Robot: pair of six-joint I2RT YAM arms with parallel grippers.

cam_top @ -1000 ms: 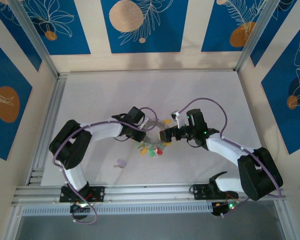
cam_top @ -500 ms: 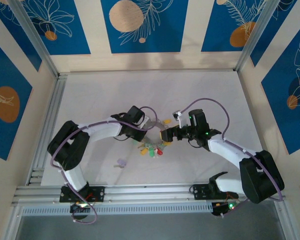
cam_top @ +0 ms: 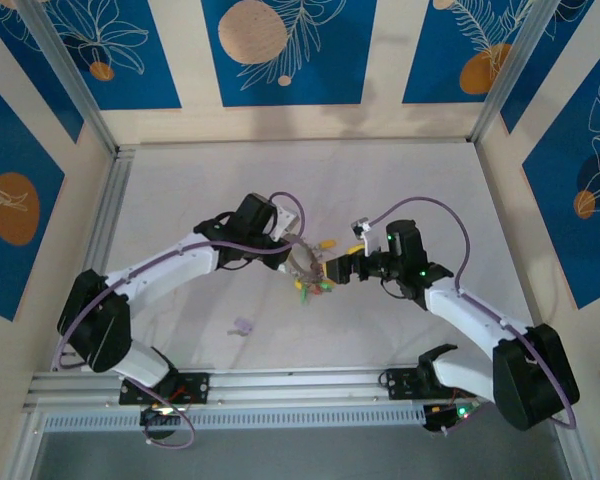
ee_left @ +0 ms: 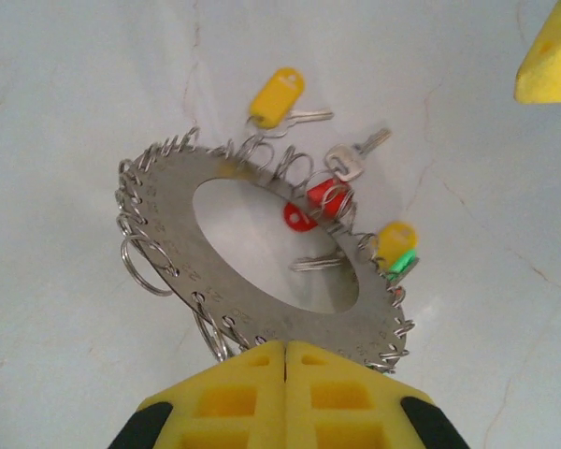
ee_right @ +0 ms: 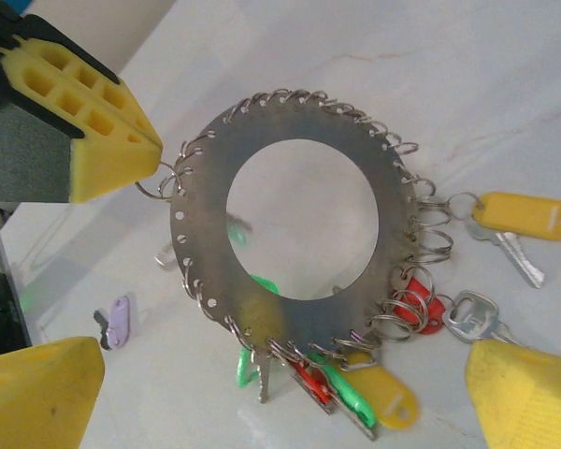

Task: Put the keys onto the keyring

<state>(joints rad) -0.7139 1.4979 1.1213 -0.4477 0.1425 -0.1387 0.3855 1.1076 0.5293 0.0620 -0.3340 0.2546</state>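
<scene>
Robot lab cell (aluminium rails [cam_top: 280, 384], blue printed wall panels [cam_top: 320, 60]) around white table [cam_top: 400, 180]

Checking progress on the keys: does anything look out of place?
One lilac key lies alone on the table, well apart from the keyring that the left fingers pinch by its rim; the other keys look attached.

My left hand [ee_left: 286, 355] has finished closing and now pinches the rim of the ring [ee_left: 168, 201]. I have lifted the ring off the tabletop [ee_left: 75, 75], so it stands tilted just ahead of that hand. The keys [ee_left: 329, 198] that lay spread beneath it now dangle from its far side. My left arm [cam_top: 170, 262] has risen.
</scene>
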